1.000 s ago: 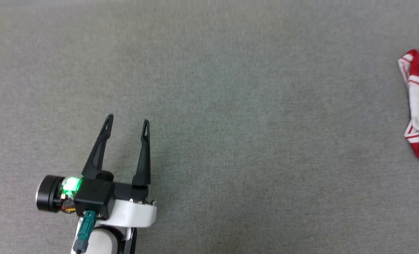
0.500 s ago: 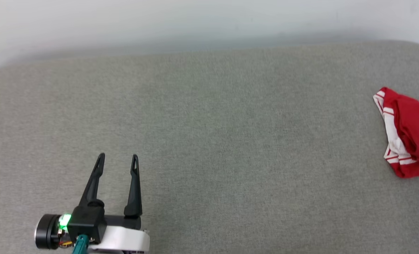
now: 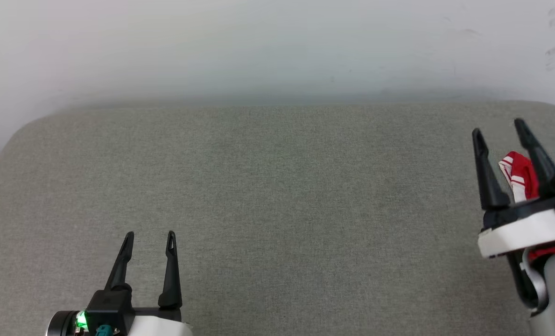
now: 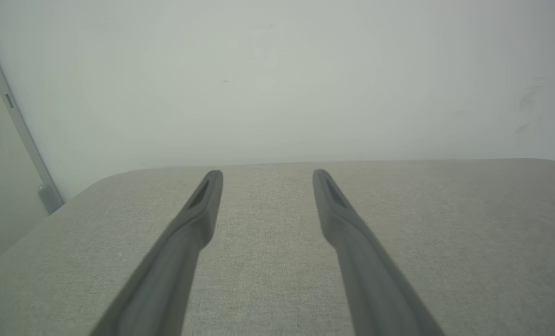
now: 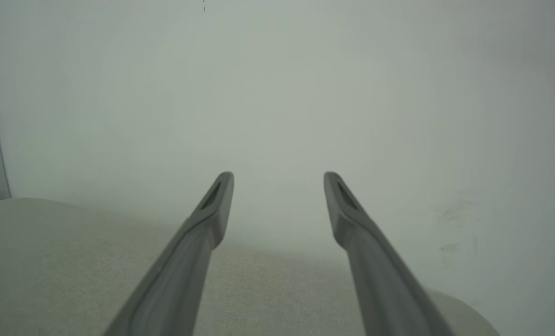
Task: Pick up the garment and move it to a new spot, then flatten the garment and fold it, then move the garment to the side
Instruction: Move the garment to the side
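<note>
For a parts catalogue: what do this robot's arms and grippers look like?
The left gripper and right gripper each have two long, tapering black fingers, slotted near the tips, on a black base. The wrists wear white shells. The left wrist carries a green light and teal connector; a pale cable loops beside the right arm.

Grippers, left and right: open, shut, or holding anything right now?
Left gripper: open, empty, over the grey fabric surface.
Right gripper: open, empty; the folded red garment with white striped trim lies beyond it, ungripped.
</note>
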